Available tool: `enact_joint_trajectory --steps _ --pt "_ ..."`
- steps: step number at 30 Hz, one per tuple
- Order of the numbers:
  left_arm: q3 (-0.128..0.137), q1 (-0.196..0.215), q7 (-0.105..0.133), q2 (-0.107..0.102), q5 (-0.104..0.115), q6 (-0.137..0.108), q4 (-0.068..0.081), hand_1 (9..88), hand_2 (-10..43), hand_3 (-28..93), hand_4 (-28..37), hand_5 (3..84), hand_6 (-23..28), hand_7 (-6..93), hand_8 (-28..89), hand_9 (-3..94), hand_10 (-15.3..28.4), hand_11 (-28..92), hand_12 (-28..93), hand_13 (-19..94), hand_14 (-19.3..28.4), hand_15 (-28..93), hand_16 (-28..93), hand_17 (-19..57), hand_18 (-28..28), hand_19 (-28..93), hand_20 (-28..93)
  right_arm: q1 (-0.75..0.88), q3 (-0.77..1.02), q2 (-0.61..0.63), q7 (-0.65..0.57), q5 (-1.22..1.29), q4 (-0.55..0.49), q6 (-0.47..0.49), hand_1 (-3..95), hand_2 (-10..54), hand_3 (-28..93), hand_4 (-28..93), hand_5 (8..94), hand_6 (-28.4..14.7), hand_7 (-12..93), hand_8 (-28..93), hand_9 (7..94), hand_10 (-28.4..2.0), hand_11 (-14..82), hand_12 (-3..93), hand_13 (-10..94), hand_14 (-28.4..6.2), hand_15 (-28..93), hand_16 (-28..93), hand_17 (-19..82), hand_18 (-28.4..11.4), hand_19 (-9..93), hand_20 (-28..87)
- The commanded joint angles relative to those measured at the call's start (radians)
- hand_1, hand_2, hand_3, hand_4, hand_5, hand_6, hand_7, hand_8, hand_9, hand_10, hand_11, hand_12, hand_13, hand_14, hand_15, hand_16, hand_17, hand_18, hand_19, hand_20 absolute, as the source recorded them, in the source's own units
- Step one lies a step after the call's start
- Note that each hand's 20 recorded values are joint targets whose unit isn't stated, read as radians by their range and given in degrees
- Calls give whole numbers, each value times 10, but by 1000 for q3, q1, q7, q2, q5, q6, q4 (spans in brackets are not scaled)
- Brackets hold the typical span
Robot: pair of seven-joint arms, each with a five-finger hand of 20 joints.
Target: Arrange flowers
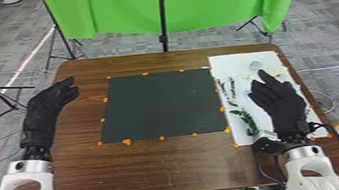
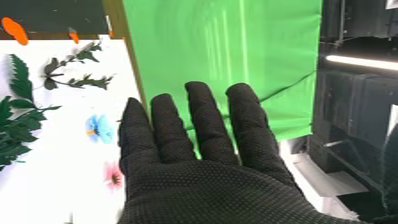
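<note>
Brown wood table (image 1: 168,166) w/ green backdrop (image 1: 122,12) behind. R hand (image 1: 278,100) over white sheet (image 1: 233,64), fingers straight, slightly spread. Blue flower (image 2: 103,129) & pink flower (image 2: 113,177) on sheet nr its fingers; leafy sprig (image 1: 246,119) to its L. L hand (image 1: 49,100) well apart, across black mat (image 1: 162,103), fingers relaxed, close tog.

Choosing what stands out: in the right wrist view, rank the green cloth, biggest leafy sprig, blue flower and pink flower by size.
Green cloth
Leafy sprig
Blue flower and pink flower: too alike to rank
</note>
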State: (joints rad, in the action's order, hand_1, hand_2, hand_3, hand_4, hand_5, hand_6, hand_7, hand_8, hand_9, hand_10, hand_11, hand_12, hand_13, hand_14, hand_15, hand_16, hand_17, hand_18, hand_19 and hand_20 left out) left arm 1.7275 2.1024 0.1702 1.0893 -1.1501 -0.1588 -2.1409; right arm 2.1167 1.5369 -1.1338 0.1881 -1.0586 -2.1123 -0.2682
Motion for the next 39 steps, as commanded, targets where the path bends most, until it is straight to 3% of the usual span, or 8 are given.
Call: enact_joint_trajectory --steps 1,8,15,22,27,32,35,39 --pt "-29 -16 31 1 31 -23 22 238 37 625 -239 451 44 92 -49 431 144 159 121 318 186 182 -7 58 130 119 153 2 -3 14 15 -14 3 16 12 -22 713 -200 342 -43 74 -81 364 -155 32 134 239 -168 35 175 118 -156 78 225" --pt "-45 -41 29 -3 50 -19 30 203 78 621 -279 451 38 90 -50 431 146 156 120 320 185 168 -4 64 121 108 152 11 1 11 13 -12 -3 -14 19 -34 716 -196 347 -52 71 -81 366 -154 33 135 238 -168 32 170 120 -156 78 224" --pt "-18 -9 25 8 69 -38 9 190 148 615 -282 459 43 89 -51 438 150 162 121 332 189 178 -3 78 119 125 159 -3 -20 20 -25 -94 -11 -72 67 -91 731 -194 352 -61 75 -79 374 -154 38 147 246 -170 44 164 139 -158 114 244" --pt "-10 -25 -4 0 38 3 12 197 107 630 -283 459 50 93 -48 451 154 177 126 351 199 205 -5 78 124 130 159 -62 -120 56 -431 -586 -9 -333 240 -95 686 -220 535 -76 148 -93 597 -172 129 175 638 -142 266 234 287 -196 598 459" --pt "-13 -37 -15 -8 40 6 15 205 91 635 -283 462 55 94 -47 458 156 182 128 360 200 213 -7 78 125 131 159 -68 -142 55 -604 -842 1 -275 286 -95 645 -246 597 -76 161 -82 682 -177 176 199 712 -128 467 276 343 -220 763 548" --pt "-11 -51 -41 -17 -2 45 15 214 85 634 -283 463 54 95 -47 459 157 185 129 361 202 220 -9 77 127 137 161 -81 -163 58 -760 -1076 -3 -132 308 -95 624 -248 621 -76 165 -71 706 -170 199 211 735 -116 543 290 381 -227 822 565" --pt "-2 -53 -54 -21 -6 66 11 217 82 635 -283 463 55 94 -47 459 156 186 129 362 203 223 -10 78 127 138 160 -88 -175 56 -798 -1172 -2 -70 314 -95 616 -242 629 -80 162 -65 720 -175 207 218 747 -111 577 298 410 -223 848 567" --pt "5 -44 -56 -25 -2 57 7 231 73 634 -282 462 55 94 -47 459 156 186 129 363 203 225 -11 78 128 141 161 -103 -189 53 -817 -1280 3 -43 324 -95 604 -235 643 -83 159 -55 734 -177 218 232 767 -96 590 303 442 -212 873 562"
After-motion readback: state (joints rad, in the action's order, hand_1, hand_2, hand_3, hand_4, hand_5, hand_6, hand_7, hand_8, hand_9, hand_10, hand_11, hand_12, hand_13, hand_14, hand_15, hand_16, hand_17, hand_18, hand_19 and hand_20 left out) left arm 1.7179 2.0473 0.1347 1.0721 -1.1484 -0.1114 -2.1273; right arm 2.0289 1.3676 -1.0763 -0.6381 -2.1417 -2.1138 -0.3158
